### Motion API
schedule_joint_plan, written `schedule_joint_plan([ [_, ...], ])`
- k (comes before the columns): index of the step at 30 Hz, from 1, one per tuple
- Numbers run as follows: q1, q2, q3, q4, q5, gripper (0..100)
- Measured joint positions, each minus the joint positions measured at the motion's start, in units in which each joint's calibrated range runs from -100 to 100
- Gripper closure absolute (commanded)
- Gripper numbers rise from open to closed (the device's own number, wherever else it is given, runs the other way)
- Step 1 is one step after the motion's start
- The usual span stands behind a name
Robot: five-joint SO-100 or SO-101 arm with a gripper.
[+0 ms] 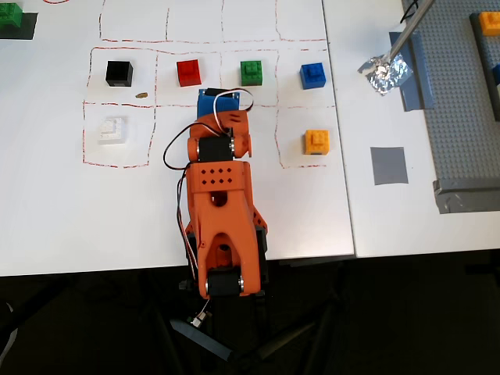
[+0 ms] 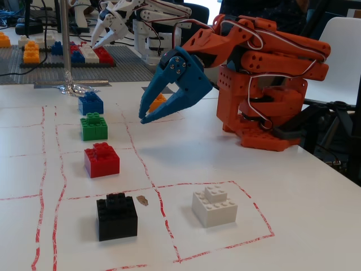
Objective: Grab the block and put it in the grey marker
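Note:
The green block (image 1: pixel 251 72) stands in a red-lined cell between the red and blue bricks; in the fixed view (image 2: pixel 93 126) it is upright and untouched. The grey marker (image 1: pixel 389 165) is a flat square patch on the table to the right, with nothing on it; it shows behind the orange brick in the fixed view. My gripper (image 2: pixel 142 116) has its blue jaws shut and holds nothing. It hangs above the table, a short way from the green block, and in the overhead view (image 1: pixel 215 98) it sits just below the row, between the red and green bricks.
In the row are a black brick (image 1: pixel 119 73), a red brick (image 1: pixel 189 73) and a blue brick (image 1: pixel 312 76). A white brick (image 1: pixel 112 130) and an orange brick (image 1: pixel 316 142) sit below. Crumpled foil (image 1: pixel 385 73) and a studded baseplate (image 1: pixel 461 117) lie at right. Another green brick (image 1: pixel 11 21) is at top left.

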Motion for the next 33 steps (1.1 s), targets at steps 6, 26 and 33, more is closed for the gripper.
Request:
schedule_joint_plan([
  [6, 0.0, 0.0, 0.0, 0.0, 0.2, 100],
  [26, 0.0, 0.0, 0.0, 0.0, 0.7, 100],
  [33, 0.0, 0.0, 0.0, 0.0, 1.1, 100],
])
